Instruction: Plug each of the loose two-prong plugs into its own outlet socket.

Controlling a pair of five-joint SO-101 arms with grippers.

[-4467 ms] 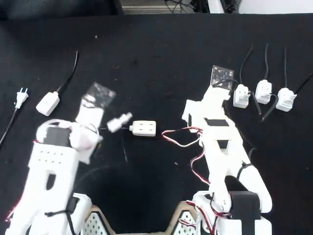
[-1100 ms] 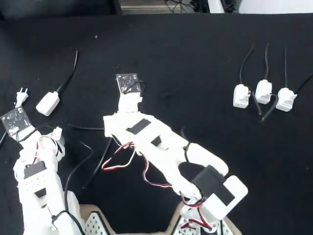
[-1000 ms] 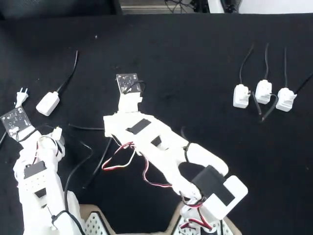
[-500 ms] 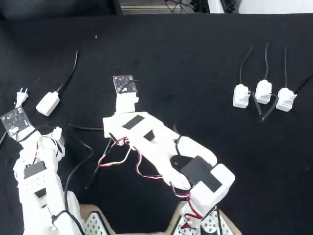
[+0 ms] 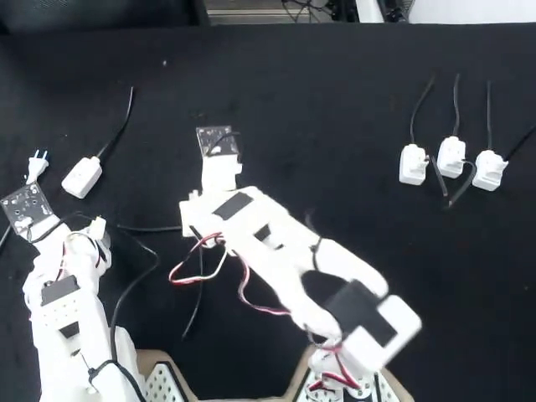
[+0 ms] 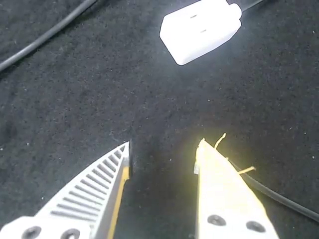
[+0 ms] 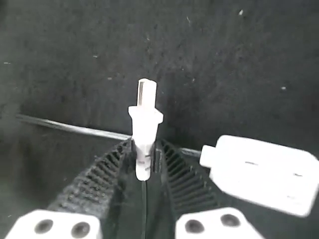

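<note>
Clamping a two-prong plug point(image 7: 143, 117), the right gripper point(image 7: 146, 145) is hovering beside an outlet socket point(image 7: 259, 172). The left gripper point(image 6: 163, 145) is gaping empty near another socket point(image 6: 202, 30).

My gripper point(image 6: 164, 149): jaws apart above the black mat point(image 6: 75, 99).
Outlet socket point(image 6: 202, 31): white, 2 slots up, beyond my gripper.

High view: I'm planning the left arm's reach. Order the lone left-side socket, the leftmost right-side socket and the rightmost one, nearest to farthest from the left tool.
From the left tool:
1. Lone socket, far left, by that arm.
2. Leftmost socket of the right-side row.
3. Rightmost socket, near the right edge.
</note>
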